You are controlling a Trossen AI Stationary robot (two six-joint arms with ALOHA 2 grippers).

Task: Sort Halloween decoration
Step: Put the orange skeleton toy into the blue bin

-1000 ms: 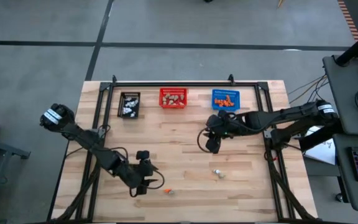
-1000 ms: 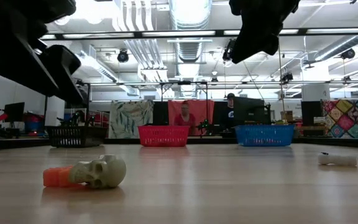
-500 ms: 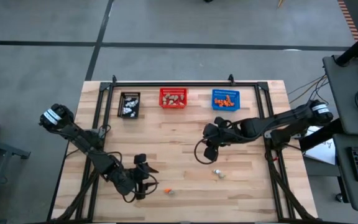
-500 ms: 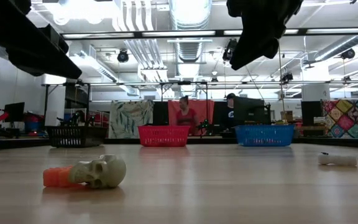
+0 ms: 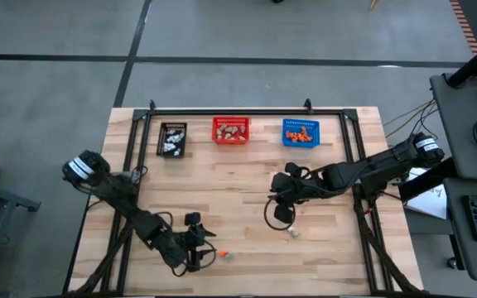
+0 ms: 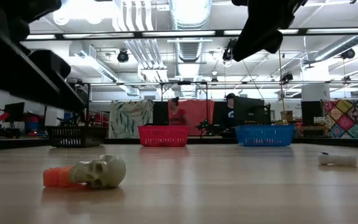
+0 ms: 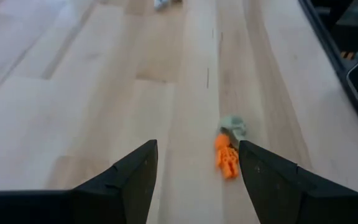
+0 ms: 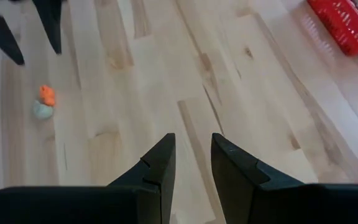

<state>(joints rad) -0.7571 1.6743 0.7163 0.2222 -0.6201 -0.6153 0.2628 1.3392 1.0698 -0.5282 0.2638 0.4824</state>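
Orange trinket [image 7: 226,155] and pale skull [image 7: 233,126] lie touching near the table's [image 5: 247,182] front edge, left of centre. My left gripper [image 7: 194,162] has come down and forward toward them over the last second, fingers wide and empty, the pair just ahead of its right finger. My right gripper [image 5: 281,213] has swung from mid-table toward the white trinket [image 5: 291,231] at front centre, fingers narrow, holding nothing. Both pickups look close; the baskets [image 5: 231,130] wait along the back edge.

Three mesh baskets [image 5: 232,131], two arms [image 5: 131,217], four loose trinkets [image 6: 86,173] on one table [image 5: 238,182]
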